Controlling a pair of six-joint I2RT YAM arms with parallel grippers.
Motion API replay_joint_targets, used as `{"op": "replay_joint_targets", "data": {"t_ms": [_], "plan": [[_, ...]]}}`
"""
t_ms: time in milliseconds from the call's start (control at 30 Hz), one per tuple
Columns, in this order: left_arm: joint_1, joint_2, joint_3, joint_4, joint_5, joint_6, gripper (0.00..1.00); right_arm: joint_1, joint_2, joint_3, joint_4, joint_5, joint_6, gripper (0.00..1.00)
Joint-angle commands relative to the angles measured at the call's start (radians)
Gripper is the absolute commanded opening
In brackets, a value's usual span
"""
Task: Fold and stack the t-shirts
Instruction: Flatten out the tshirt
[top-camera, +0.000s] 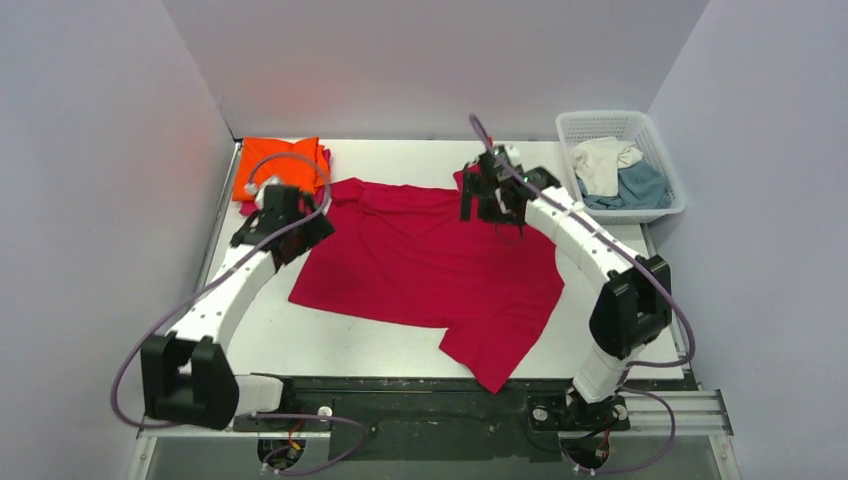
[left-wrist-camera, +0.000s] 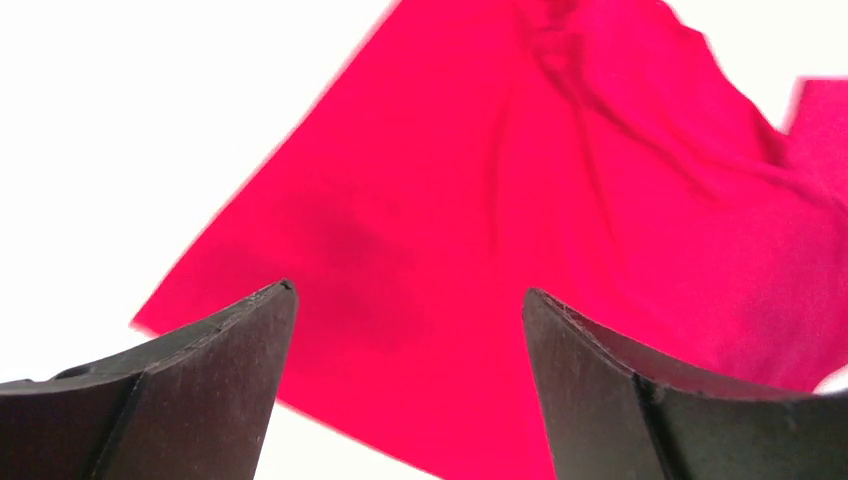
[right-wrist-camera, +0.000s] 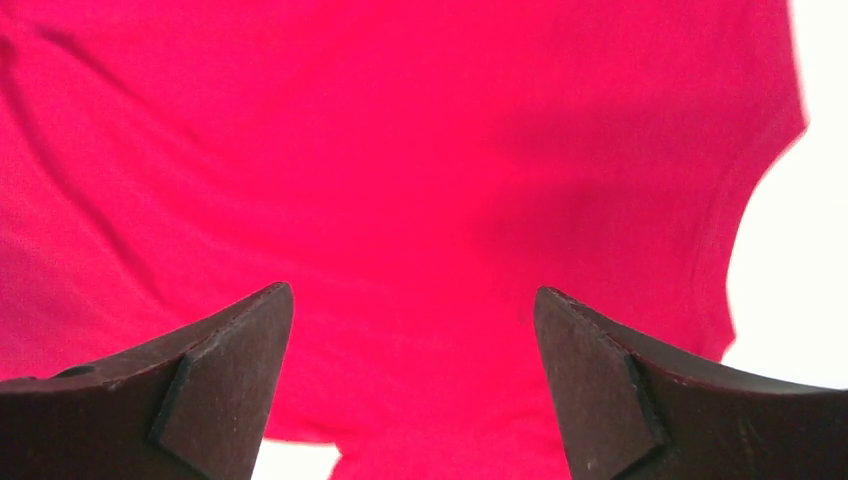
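Observation:
A crimson red t-shirt (top-camera: 430, 265) lies spread on the white table, a little wrinkled. My left gripper (top-camera: 300, 228) is open and empty above its left part, with red cloth (left-wrist-camera: 520, 200) below the jaws in the left wrist view. My right gripper (top-camera: 490, 205) is open and empty above the shirt's upper right part, over red cloth (right-wrist-camera: 420, 170) in the right wrist view. A folded orange shirt (top-camera: 280, 165) lies on a magenta pink one (top-camera: 247, 207) at the back left. A cream white shirt (top-camera: 603, 163) and a teal blue shirt (top-camera: 640, 187) lie crumpled in the basket.
The white plastic lattice basket (top-camera: 602, 123) stands at the back right corner. Grey walls close in the table on the left, the back and the right. The arm bases and a black rail (top-camera: 430, 395) run along the near edge.

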Motion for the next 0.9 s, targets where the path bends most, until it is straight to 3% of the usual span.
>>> {"op": "replay_joint_targets", "data": {"t_ms": [0,100,300,433,567,700,767,867], "plan": [[0.149,-0.175,-0.333,0.006,-0.018,-0.168,0.93,0.117,-0.178,-0.295,-0.025,0.116,0.122,0.84],[0.268,-0.222,-0.448,0.07,0.006,-0.207,0.85,0.266,-0.3,-0.513,-0.016,0.148,0.228,0.84],[0.346,-0.145,-0.516,0.204,0.055,-0.208,0.74,0.508,-0.516,-0.813,-0.019,0.142,0.424,0.79],[0.352,-0.082,-0.526,0.26,0.071,-0.207,0.67,0.635,-0.558,-0.876,-0.058,0.161,0.486,0.73],[0.351,-0.029,-0.536,0.308,0.088,-0.204,0.54,0.713,-0.562,-0.905,-0.085,0.152,0.526,0.68],[0.349,0.016,-0.538,0.32,0.098,-0.195,0.31,0.76,-0.536,-0.923,-0.08,0.115,0.547,0.66],[0.349,0.023,-0.543,0.314,0.088,-0.189,0.02,0.773,-0.514,-0.937,-0.07,0.103,0.55,0.65],[0.349,0.004,-0.553,0.289,0.069,-0.186,0.0,0.775,-0.484,-0.958,-0.049,0.082,0.556,0.61]]}}
